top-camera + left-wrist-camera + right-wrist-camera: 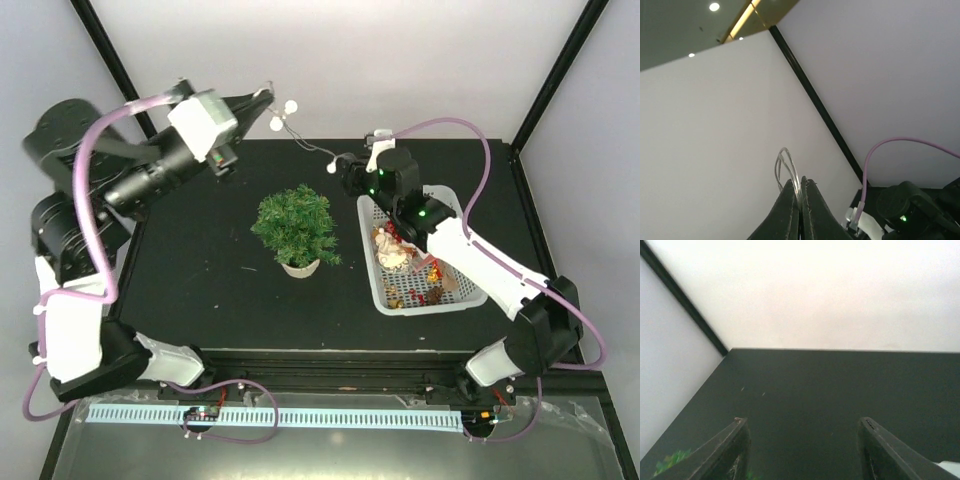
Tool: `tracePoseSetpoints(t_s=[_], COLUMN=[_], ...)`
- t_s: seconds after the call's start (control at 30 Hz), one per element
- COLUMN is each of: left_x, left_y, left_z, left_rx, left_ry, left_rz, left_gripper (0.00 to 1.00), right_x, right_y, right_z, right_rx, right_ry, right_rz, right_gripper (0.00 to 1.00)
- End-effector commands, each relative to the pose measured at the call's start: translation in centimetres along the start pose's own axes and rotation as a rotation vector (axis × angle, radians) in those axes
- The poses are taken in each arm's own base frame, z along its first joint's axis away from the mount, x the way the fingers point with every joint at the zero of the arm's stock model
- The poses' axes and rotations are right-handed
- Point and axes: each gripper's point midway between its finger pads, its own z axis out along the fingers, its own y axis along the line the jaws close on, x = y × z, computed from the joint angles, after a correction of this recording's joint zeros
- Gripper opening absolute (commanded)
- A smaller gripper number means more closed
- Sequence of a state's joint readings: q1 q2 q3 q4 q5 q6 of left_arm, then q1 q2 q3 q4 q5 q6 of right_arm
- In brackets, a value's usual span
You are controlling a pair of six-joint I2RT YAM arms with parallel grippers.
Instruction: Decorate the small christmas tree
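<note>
Clenching my left pincer (801, 189) on a wire loop (784, 165) near the table's (200, 290) far edge, I'm hovering my right pincer (802, 422) released, wire's trail unclear.

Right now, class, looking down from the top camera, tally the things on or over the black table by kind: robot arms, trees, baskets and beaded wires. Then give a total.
robot arms: 2 (left arm, right arm)
small christmas tree: 1
white basket: 1
beaded wire: 1
Total: 5
</note>
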State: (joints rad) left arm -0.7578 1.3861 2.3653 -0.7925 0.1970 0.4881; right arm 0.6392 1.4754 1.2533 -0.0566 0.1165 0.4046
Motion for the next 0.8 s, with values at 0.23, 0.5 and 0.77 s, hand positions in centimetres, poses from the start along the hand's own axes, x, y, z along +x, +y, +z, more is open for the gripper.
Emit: tracePoseSetpoints(t_s=[0.23, 0.5, 0.77], left_x=[-2.6, -5.6, -4.7], left_y=[3.5, 7.7, 8.9], left_z=[-7.7, -14.0, -16.6], left_rx=[-0.226, -0.497, -0.614], left_ry=[0.011, -0.023, 0.029], left_rz=[0.150, 0.203, 0.229], left_gripper=[0.01, 0.02, 0.02], right_x=[-5.8, -5.7, -9.0], right_y=[-4.7, -10.7, -13.2], right_z=[-1.7, -2.2, -4.0], right_rx=[0.325, 0.457, 0.472], right_ry=[-0.140, -0.109, -0.157], right_rz=[-0.027, 0.045, 0.035], right_gripper=[0.65, 0.66, 0.45])
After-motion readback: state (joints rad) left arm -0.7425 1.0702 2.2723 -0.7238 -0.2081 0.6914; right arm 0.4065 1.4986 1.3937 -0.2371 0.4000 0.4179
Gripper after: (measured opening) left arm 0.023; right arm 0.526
